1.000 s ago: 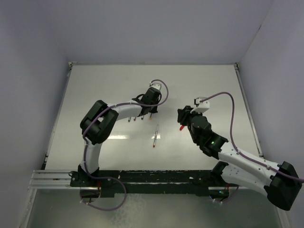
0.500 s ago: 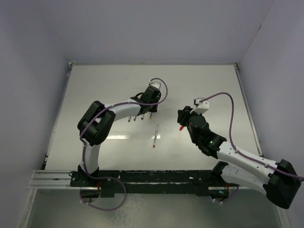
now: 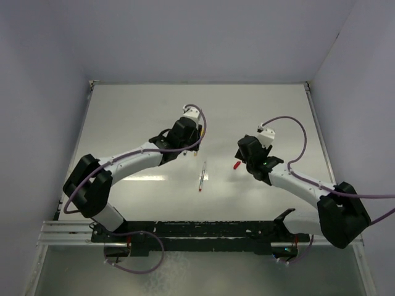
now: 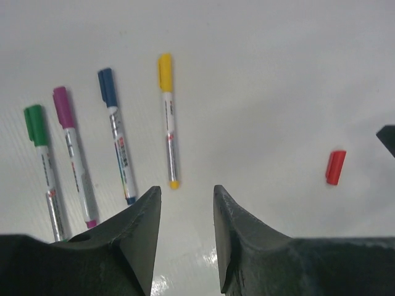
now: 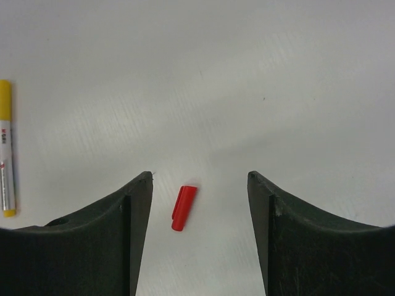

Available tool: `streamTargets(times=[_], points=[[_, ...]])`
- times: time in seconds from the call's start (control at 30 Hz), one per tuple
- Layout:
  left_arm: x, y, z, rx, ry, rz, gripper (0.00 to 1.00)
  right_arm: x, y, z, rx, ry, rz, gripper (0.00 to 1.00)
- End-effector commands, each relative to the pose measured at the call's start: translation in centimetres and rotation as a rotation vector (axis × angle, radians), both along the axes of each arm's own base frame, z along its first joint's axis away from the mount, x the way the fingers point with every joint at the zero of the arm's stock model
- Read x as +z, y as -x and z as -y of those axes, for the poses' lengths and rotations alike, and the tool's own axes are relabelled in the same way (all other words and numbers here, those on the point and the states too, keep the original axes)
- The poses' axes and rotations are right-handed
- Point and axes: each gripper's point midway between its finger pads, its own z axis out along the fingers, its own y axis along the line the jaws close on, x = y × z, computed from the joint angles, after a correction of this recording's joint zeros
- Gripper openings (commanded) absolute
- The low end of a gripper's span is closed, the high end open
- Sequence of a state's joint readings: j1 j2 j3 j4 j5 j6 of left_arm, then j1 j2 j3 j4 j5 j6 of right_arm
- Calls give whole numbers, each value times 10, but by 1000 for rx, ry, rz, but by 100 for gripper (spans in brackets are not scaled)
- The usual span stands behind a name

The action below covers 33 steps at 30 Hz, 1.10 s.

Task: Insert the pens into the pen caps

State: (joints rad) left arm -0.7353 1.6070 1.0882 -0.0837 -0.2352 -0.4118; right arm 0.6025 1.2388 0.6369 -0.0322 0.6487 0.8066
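Four capped pens lie side by side in the left wrist view, with a green cap (image 4: 36, 123), a purple cap (image 4: 62, 106), a blue cap (image 4: 107, 86) and a yellow cap (image 4: 164, 71). My left gripper (image 4: 186, 191) is open and empty just short of the yellow pen's near end. A red pen cap (image 5: 184, 208) (image 3: 236, 165) lies loose on the table between the fingers of my open right gripper (image 5: 199, 179), nearer the left finger and touching neither. The top view shows an uncapped pen (image 3: 202, 176) lying alone between the arms, red at its near end.
The yellow pen (image 5: 6, 148) shows at the left edge of the right wrist view. The white table (image 3: 123, 117) is walled at the back and both sides. A metal rail (image 3: 68, 233) with the arm bases runs along the near edge.
Both grippers have opened wider. Both arms have changed pose, the left elbow swinging outward and toward the near edge, the right inward and away from it. The red cap and the lone pen lie where they were.
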Motion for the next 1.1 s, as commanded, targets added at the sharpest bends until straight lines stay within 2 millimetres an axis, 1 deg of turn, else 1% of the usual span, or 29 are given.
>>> streamTargets(times=[0.0,0.07,0.13,0.3,0.57,0.8,1.07], points=[[-6,37,5,-21,-13,-9,42,-10,2,-8,-18,-71,-55,64],[-14,55,9,-44,-38,-26,42,-17,2,-11,-8,-69,-78,63],[-23,68,10,-51,-61,-45,42,-22,2,-12,-1,-63,-96,61],[-48,87,11,-56,-72,-93,42,-33,1,-20,33,-58,-136,57],[-65,93,17,-67,-97,-121,42,-45,-1,-27,55,-54,-171,54],[-70,94,26,-85,-108,-129,43,-55,-3,-30,61,-38,-205,53],[-78,96,32,-99,-124,-145,43,-62,-2,-30,62,-31,-226,53]])
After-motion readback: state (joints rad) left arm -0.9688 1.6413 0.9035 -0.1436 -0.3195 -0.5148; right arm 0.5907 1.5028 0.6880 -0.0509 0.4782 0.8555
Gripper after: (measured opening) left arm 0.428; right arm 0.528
